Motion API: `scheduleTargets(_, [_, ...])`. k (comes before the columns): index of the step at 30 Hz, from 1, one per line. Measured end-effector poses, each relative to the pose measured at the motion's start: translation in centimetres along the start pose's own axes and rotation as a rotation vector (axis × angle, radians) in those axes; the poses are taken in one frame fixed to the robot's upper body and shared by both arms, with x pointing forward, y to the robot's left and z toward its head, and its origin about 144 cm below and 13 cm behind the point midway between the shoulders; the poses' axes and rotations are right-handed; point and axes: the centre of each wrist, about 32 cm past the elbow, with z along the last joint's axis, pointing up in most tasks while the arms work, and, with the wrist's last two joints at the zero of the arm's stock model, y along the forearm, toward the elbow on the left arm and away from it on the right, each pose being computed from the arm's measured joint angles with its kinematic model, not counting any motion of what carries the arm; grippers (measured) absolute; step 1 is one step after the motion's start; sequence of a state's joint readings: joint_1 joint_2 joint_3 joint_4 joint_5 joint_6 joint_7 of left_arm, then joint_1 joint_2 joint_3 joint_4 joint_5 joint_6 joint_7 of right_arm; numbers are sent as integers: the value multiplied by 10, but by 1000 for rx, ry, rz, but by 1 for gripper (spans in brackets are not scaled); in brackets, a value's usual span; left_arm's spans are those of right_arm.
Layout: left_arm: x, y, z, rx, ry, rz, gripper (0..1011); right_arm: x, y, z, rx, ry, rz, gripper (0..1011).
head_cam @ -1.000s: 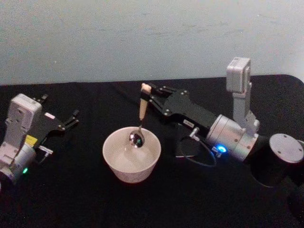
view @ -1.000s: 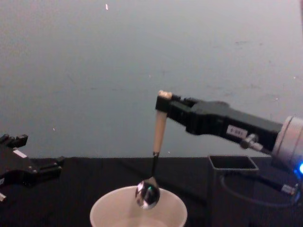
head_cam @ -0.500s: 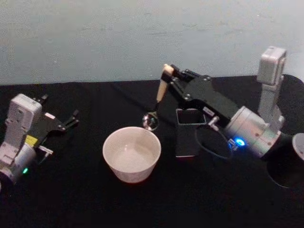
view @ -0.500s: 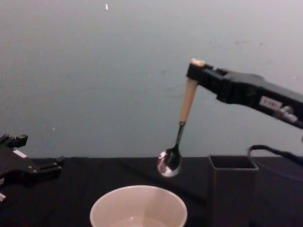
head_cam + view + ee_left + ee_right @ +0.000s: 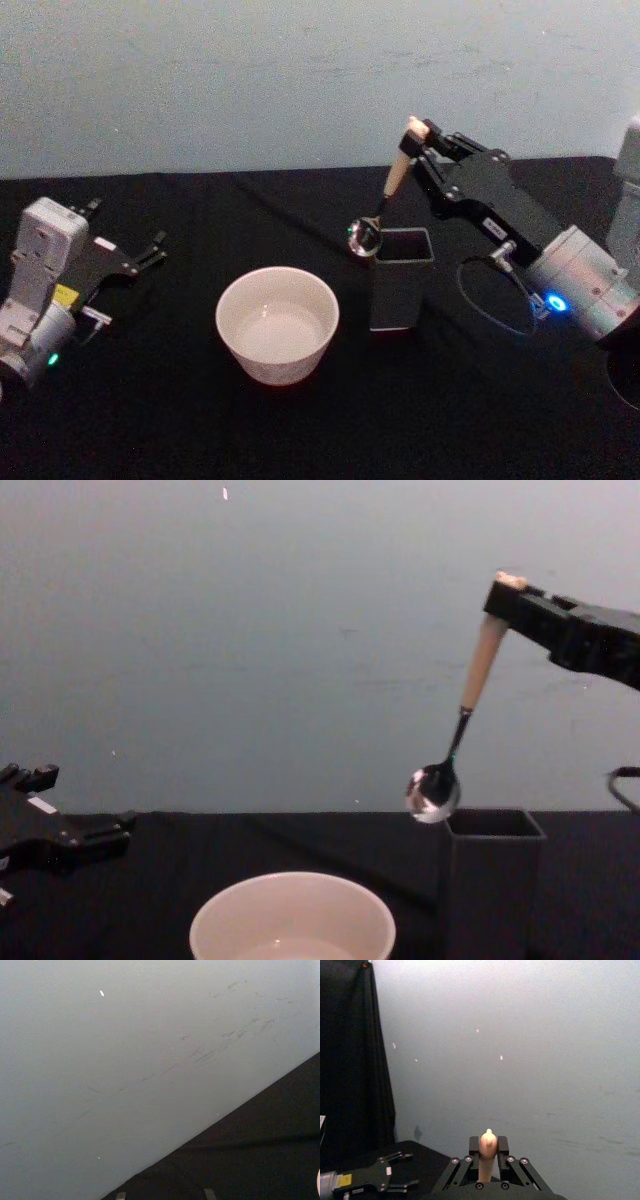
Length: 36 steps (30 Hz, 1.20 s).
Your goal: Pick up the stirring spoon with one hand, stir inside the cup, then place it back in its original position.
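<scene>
Your right gripper (image 5: 414,138), upper right of the head view, is clamped on the bear-head end of the stirring spoon (image 5: 388,188). It hangs bowl-down just beside the top of the holder (image 5: 400,290), clear of the cup (image 5: 276,356), likely lining up the drop-in. Your left gripper (image 5: 140,255) is parked at far left, fingers spread, empty.

Right gripper (image 5: 417,134) raised forward, clamped on the stirring spoon (image 5: 393,181); left gripper (image 5: 126,226) rests low at left, fingers spread.
</scene>
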<state>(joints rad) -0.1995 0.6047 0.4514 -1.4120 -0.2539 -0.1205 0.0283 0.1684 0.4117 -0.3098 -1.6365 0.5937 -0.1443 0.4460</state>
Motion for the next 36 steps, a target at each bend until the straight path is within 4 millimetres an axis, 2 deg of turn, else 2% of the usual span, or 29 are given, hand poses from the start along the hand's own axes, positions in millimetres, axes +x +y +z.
scheduleTargets(5, [0, 0, 0, 0, 0, 0, 1001, 1, -12, 3, 1, -11, -40, 214])
scheduleTargets(14, [0, 0, 0, 0, 0, 0, 1001, 3, -21, 3, -7, -30, -83, 214])
scheduleTargets(36, [0, 0, 0, 0, 0, 0, 1001, 13, -18, -17, -64, 12, -127, 214])
